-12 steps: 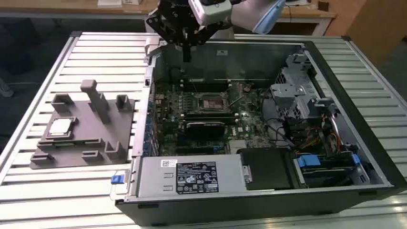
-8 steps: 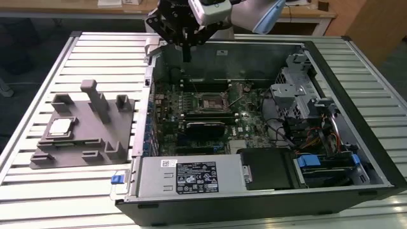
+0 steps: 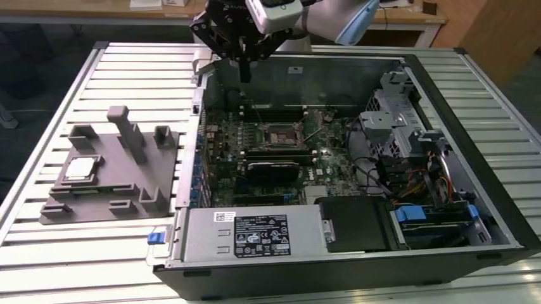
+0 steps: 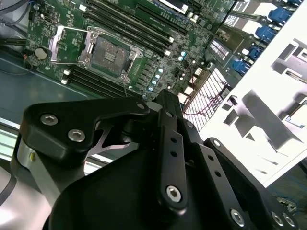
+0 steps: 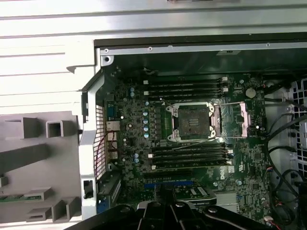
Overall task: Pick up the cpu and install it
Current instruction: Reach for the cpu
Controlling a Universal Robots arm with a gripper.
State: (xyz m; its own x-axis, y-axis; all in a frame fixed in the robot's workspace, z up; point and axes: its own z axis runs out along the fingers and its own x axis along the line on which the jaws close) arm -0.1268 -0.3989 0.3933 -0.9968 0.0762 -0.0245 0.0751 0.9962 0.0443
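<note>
My gripper (image 3: 245, 77) hangs over the far edge of the open PC case (image 3: 498, 209), toward the exterior view's left end of the far wall. It is above the board and touches nothing. The fingers look pressed together with nothing between them, though I judge that only from the exterior view, where they read as one thin dark bar.

The cpu (image 3: 80, 168) is not in my grasp. It lies flat on the grey fixture (image 3: 110, 190), in a shallow seat on the part of the fixture farthest from the case, silvery top up. The fixture sits on the slatted metal table (image 3: 50, 253) just beside the case, on the exterior view's left. The cpu is well apart from my gripper and nearer the camera.

Inside the case the motherboard (image 3: 224, 145) lies flat. The socket (image 5: 194, 122) is near the board's middle, between two banks of memory slots. Its metal cover frame (image 5: 238, 120) is swung open and lies beside it, so the contact field is bare. Both wrist views show this.

A silver power supply (image 3: 253, 234) fills the near-left part of the case. Drive bays with blue clips (image 3: 414, 213) are on the near right. My gripper is far from the socket and offset to the exterior view's left of it.
</note>
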